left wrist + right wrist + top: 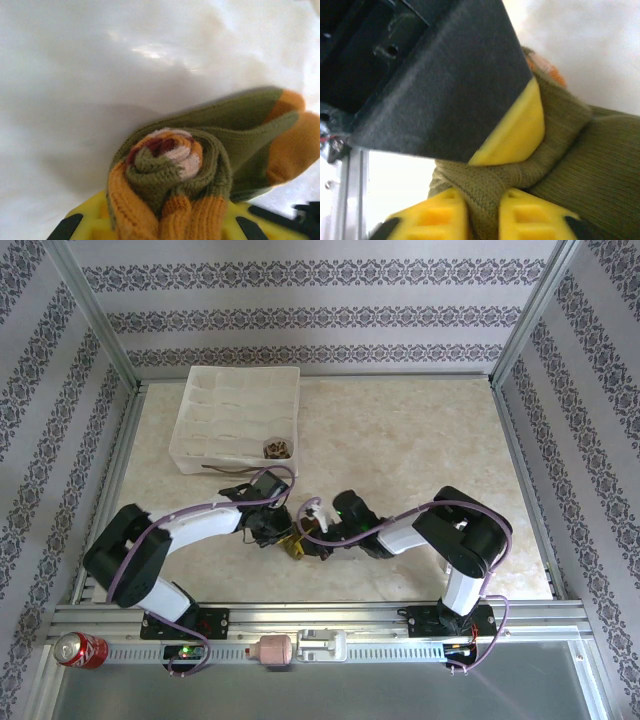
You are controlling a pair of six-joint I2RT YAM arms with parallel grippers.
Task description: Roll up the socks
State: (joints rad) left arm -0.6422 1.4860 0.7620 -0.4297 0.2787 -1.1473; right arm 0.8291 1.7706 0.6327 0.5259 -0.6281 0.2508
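The olive-green sock (165, 162) with orange cuff and toe is wound into a tight roll, its toe end trailing to the right. My left gripper (167, 222) is shut on the roll's orange ribbed end, between yellow fingers. My right gripper (484, 215) is shut on a fold of the same sock (580, 165), and the left arm's yellow-tipped finger (515, 130) presses the fabric just above it. In the top view both grippers, left (272, 528) and right (318, 540), meet over the sock (295, 546) near the table's front. A brown patterned sock roll (277, 448) lies in the bin.
A clear plastic bin (200, 430) with several compartments stands at the back left. A thin dark strip (228, 468) lies in front of it. A red soda can (78, 648) and a pink object (273, 650) rest on the front rail. Metal frame posts border the table.
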